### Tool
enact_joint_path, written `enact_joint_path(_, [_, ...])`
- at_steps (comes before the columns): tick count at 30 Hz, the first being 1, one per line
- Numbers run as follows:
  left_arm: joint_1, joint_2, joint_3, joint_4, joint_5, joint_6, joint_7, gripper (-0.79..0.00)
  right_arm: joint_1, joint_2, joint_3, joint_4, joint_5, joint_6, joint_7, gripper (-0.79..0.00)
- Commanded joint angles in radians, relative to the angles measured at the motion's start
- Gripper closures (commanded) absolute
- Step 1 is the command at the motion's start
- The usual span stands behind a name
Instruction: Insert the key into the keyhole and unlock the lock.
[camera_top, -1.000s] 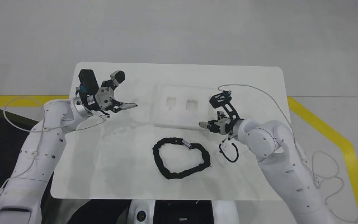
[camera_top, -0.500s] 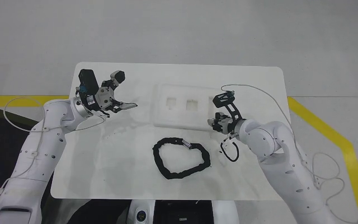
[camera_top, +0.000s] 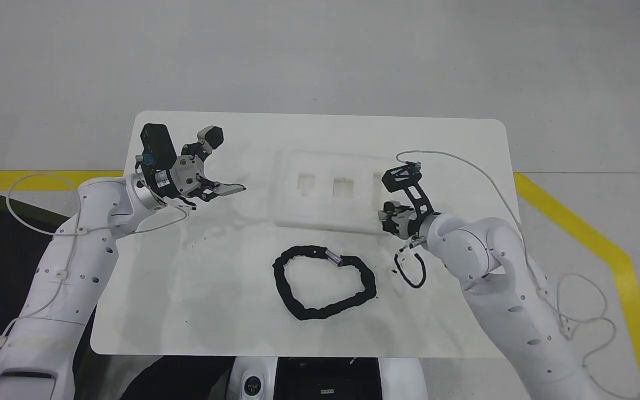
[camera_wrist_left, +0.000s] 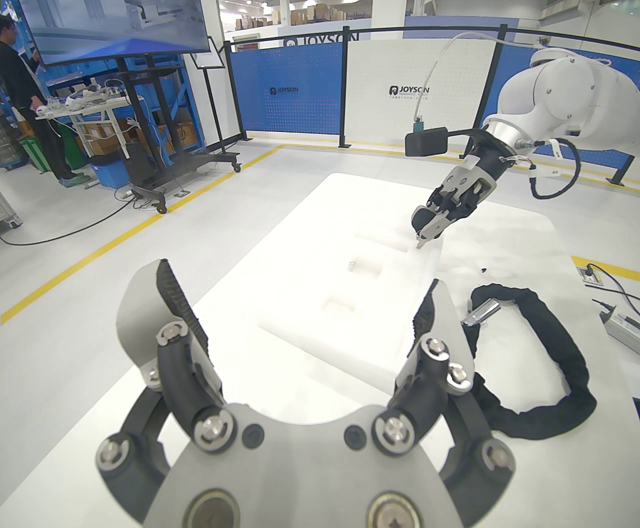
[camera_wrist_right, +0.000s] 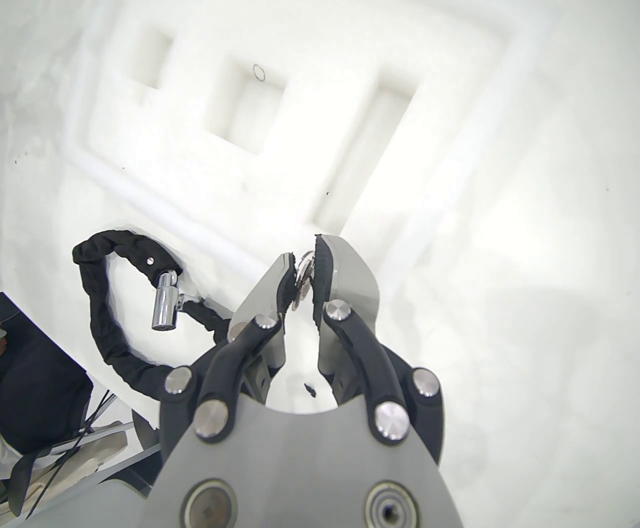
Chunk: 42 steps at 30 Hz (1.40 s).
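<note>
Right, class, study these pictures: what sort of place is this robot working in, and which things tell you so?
Probably an industrial robotics lab or factory test hall. Clues: blue perforated partition panels fencing the area, yellow lines marked on the floor, and a large screen on a wheeled stand.
</note>
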Motion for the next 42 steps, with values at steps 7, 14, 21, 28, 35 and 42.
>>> enact_joint_path(7, [0.000,0.000,0.000,0.000,0.000,0.000,0.000,-0.785,0.003,-0.001,-0.012,-0.003,-0.024,0.014,0.006,0.000])
enact_joint_path(14, [0.000,0.000,0.000,0.000,0.000,0.000,0.000,-0.785,0.002,0.000,-0.016,-0.026,-0.078,0.015,0.003,0.000])
enact_joint_path(21, [0.000,0.000,0.000,0.000,0.000,0.000,0.000,-0.785,0.003,0.002,-0.032,-0.080,-0.178,0.023,0.042,0.000])
enact_joint_path(28, [0.000,0.000,0.000,0.000,0.000,0.000,0.000,-0.785,0.019,0.001,-0.068,-0.108,-0.314,0.031,0.109,0.000])
enact_joint_path(35, [0.000,0.000,0.000,0.000,0.000,0.000,0.000,-0.785,0.063,-0.009,-0.114,-0.087,-0.398,0.038,0.165,0.000])
enact_joint_path(42, [0.000,0.000,0.000,0.000,0.000,0.000,0.000,-0.785,0.083,-0.016,-0.130,-0.081,-0.442,0.012,0.230,0.000])
